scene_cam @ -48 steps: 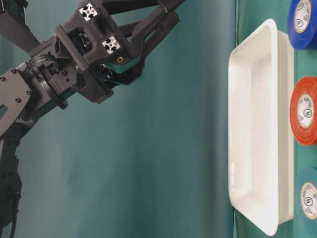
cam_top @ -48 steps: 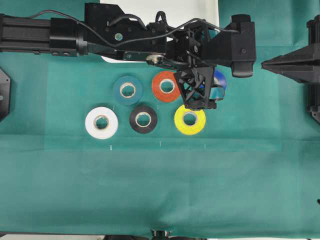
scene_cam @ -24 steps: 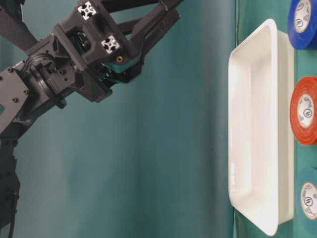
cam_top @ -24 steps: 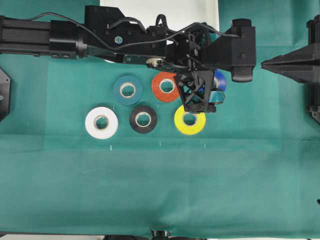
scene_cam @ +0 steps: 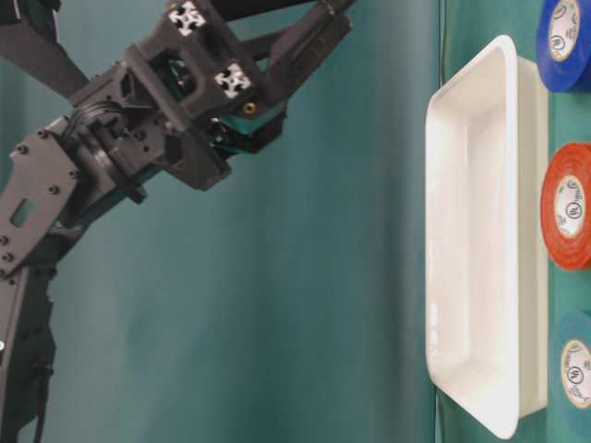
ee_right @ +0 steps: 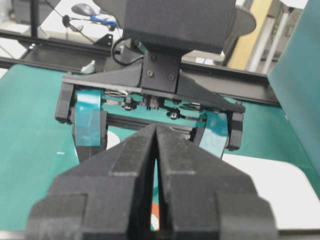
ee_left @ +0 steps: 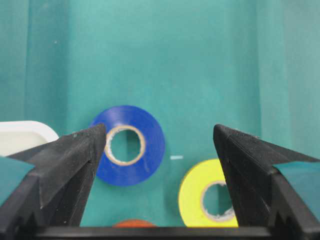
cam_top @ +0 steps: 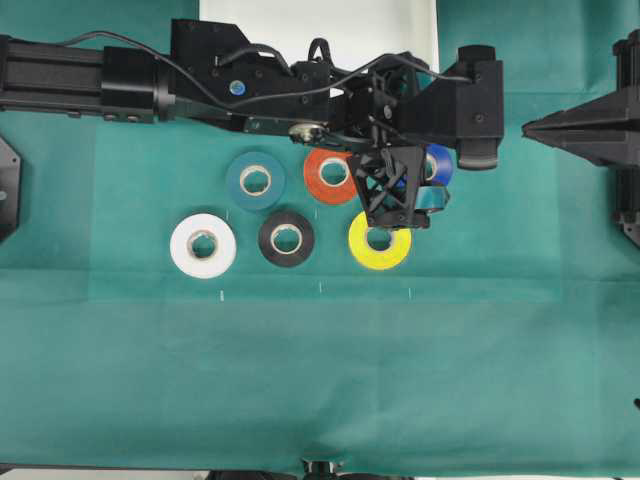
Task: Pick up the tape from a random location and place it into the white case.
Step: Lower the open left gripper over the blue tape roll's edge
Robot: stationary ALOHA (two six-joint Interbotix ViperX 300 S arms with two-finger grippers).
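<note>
The tape [ee_left: 150, 145], a royal-blue roll, lies flat on the green cloth beside a corner of the white case [ee_left: 25, 135]. From overhead the tape [cam_top: 440, 160] is half hidden under my left gripper [cam_top: 405, 190], which hovers above it. That gripper [ee_left: 160, 131] is open and empty, its left finger over the roll's edge. The white case [cam_top: 320, 20] lies at the far edge, partly under the left arm. The table-level view shows the case [scene_cam: 443, 231] with the tape [scene_cam: 545, 60] beside it. My right gripper [cam_top: 527, 127] rests shut at the right, and its fingers [ee_right: 156, 127] hold nothing.
Five other rolls lie near the tape: orange [cam_top: 333, 172], teal [cam_top: 255, 180], yellow [cam_top: 380, 240], black [cam_top: 286, 238] and white [cam_top: 203, 245]. The yellow roll [ee_left: 200, 192] sits under my left gripper's right finger. Green cloth covers the table.
My left gripper has come down slightly toward the table above the blue tape, jaws still wide open. The right gripper and all rolls have not moved.
</note>
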